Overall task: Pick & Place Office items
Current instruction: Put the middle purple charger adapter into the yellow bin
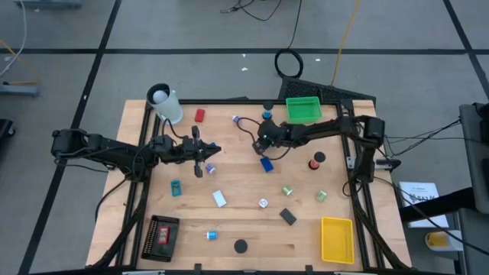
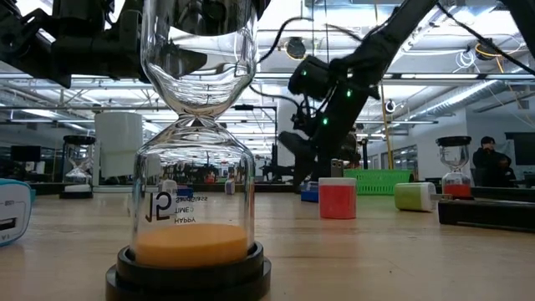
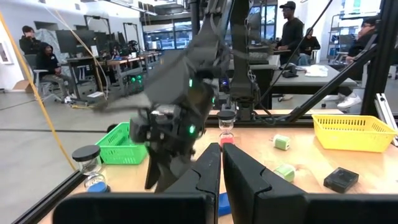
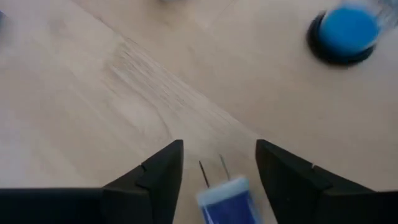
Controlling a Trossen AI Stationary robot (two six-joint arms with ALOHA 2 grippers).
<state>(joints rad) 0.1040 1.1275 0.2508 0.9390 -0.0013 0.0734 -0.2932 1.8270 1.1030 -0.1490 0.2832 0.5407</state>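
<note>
Near the middle of the table, the right gripper (image 4: 219, 165) hangs over a small blue plug (image 4: 227, 198) with two thin prongs; its fingers stand apart, one on each side; it should keep the plug centered, go straight down, then squeeze gently; the left gripper (image 3: 221, 174) waits nearby, fingers pressed together, holding nothing.
</note>
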